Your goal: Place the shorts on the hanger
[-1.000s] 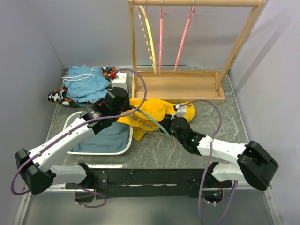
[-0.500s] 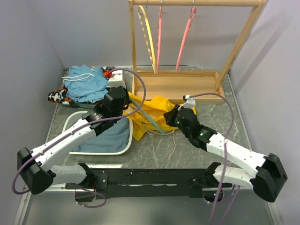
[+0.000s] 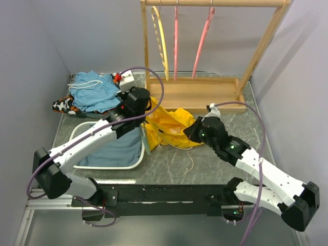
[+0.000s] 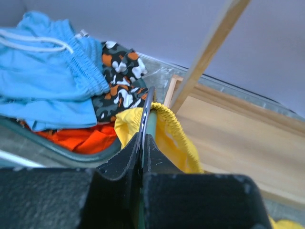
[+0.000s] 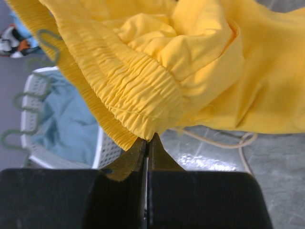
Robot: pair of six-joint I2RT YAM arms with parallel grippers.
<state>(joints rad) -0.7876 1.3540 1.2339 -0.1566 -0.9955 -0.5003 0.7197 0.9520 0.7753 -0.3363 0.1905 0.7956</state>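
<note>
Top external view is showing the shorts (image 3: 169, 123) held up by their waistband just in front of the wooden rack (image 3: 195, 95), with their white drawstring trailing toward the near edge. The left gripper (image 3: 144, 107) is reaching into their left end, beside the white basket (image 3: 110, 167), and the right gripper (image 3: 190, 132) is meeting their right end. A pile with light blue shorts (image 3: 95, 91) is sitting at the back left. Left wrist view is showing that gripper's fingers (image 4: 121, 160) pressing together on a slim edge of the hanger (image 4: 152, 121), while the gathered yellow waistband is looping over that same arm just beyond the fingertips. Right wrist view is showing the right fingers (image 5: 164, 160) pinching the ribbed waistband at its lower edge, the yellow cloth is billowing above them, and the hanger's notched teal arm is showing at the left edge, over the basket.
</note>
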